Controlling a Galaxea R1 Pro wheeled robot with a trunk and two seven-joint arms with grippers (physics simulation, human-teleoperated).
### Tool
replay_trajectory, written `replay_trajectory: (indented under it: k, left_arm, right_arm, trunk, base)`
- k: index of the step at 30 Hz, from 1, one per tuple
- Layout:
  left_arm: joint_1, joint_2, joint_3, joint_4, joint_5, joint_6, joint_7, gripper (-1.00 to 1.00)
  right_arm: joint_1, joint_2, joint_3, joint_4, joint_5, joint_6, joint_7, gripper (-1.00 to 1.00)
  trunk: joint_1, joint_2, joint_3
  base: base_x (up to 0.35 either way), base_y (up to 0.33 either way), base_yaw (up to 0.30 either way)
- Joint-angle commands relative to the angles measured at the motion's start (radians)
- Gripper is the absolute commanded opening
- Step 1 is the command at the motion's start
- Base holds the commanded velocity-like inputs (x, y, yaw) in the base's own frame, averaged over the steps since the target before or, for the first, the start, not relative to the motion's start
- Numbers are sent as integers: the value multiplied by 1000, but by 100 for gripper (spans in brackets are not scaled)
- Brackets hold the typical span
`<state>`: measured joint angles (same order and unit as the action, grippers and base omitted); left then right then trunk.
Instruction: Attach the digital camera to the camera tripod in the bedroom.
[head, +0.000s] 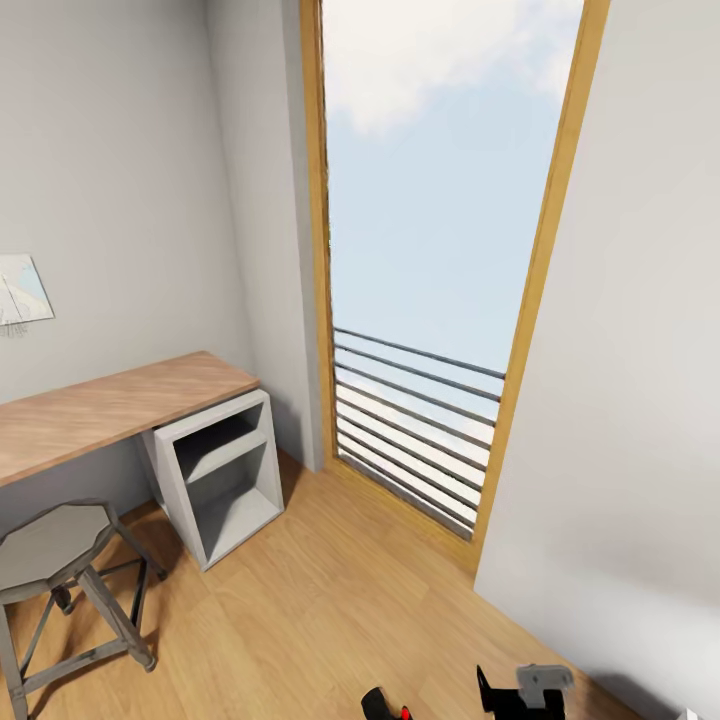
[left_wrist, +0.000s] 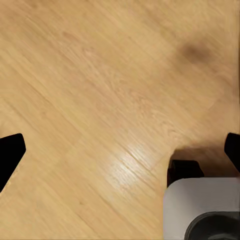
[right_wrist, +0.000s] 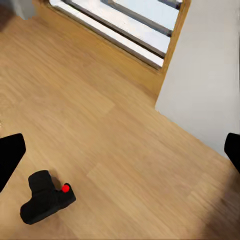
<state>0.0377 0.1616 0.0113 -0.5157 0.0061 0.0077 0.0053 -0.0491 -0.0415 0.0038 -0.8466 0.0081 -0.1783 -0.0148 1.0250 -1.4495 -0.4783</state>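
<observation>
The digital camera (right_wrist: 47, 199), a small chunky black body with a red button, lies on the light wood floor; it also peeks in at the head view's bottom edge (head: 386, 706). My right gripper (right_wrist: 120, 150) hangs open above the floor, its black fingertips (right_wrist: 10, 156) spread wide, and the camera sits below and to one side of them, apart from both. My left gripper (left_wrist: 120, 150) is open too, over bare floor with nothing between its fingers (left_wrist: 10, 155). The camera tripod is out of view.
A wooden desk (head: 110, 405) with a grey open shelf unit (head: 222, 475) stands at the left, and a grey stool (head: 60, 580) stands before it. A tall wood-framed window (head: 430, 250) with railing bars is ahead. A white wall (head: 630, 400) is on the right. My grey base (left_wrist: 200, 210) is near the left gripper.
</observation>
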Motion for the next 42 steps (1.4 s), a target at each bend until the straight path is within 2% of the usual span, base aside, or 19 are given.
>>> replay_trajectory:
  k: [1, 7, 8, 13, 15, 17, 18, 23, 24, 27, 32, 34, 35, 36, 38, 42]
  left_arm:
    - [1, 1, 3, -26, 1, 1, 1, 100]
    - [1, 3, 29, -168, 2, 15, 1, 100]
    - [1, 3, 43, -213, 3, 32, 0, 100]
    - [1, 4, 72, -333, 4, 114, -10, 100]
    - [1, 5, 82, -409, 3, 182, -35, 100]
    - [1, 8, 88, -512, 4, 266, -132, 100]
    - [1, 11, 90, -530, 4, 282, -170, 100]
    - [0, 32, 99, -577, 3, 328, -388, 100]
    - [0, 40, 102, -585, 3, 335, -467, 100]
    - [-1, 46, 107, -592, 3, 342, -550, 100]
    - [-1, 51, 134, -598, 3, 348, -609, 100]
    - [-1, 51, 158, -599, 3, 349, -619, 100]
    - [-1, 50, 199, -600, 3, 351, -628, 100]
    - [-1, 50, 212, -600, 3, 351, -630, 100]
    - [-1, 49, 232, -601, 3, 352, -634, 100]
    - [-1, 49, 257, -611, 2, 355, -638, 100]
  right_arm:
    - [-10, 0, 0, -6, 1, -3, -1, 100]
    - [-80, 5, 2, -24, -1, 1, 0, 100]
    - [-100, 8, 7, -26, -2, 2, 0, 100]
    - [-132, 16, 27, -28, -2, 4, 1, 100]
    - [-140, 19, 49, -29, -2, 1, 2, 100]
    - [-145, 22, 97, -29, -2, -3, 2, 100]
    - [-146, 22, 112, -28, -2, -4, 2, 100]
    - [-148, 23, 183, -17, -2, -7, 0, 100]
    - [-148, 23, 200, -15, -2, -7, 0, 100]
    - [-148, 23, 215, -13, -2, -8, 0, 100]
    - [-149, 23, 225, -12, -2, -9, 0, 100]
    - [-149, 23, 227, -11, -2, -9, 0, 100]
    - [-149, 23, 228, -11, -2, -9, -1, 100]
    - [-149, 23, 228, -11, -2, -9, -1, 100]
    - [-149, 23, 229, -11, -2, -10, -1, 100]
    - [-149, 23, 229, -11, -2, -10, -1, 100]
  trunk:
    - [0, 0, -1]
    - [0, 0, -1]
    - [0, 0, -1]
    - [0, 0, -1]
    - [0, 0, -1]
    - [0, 0, -1]
    - [0, 0, -1]
    - [0, 0, -1]
    - [0, 0, -1]
    - [0, 0, -1]
    - [0, 0, -1]
    - [0, 0, -1]
    - [0, 0, -1]
    - [0, 0, -1]
    - [0, 0, -1]
    - [15, -28, -13]
  base:
    - [0, 0, 0]
    - [0, 0, 0]
    - [0, 0, 0]
    - [0, 0, 0]
    - [0, 0, 0]
    - [0, 0, 0]
    - [0, 0, 0]
    - [0, 0, 0]
    - [0, 0, 0]
    - [0, 0, 0]
    - [0, 0, 0]
    - [0, 0, 0]
    - [0, 0, 0]
    - [0, 0, 0]
    - [0, 0, 0]
    - [0, 0, 0]
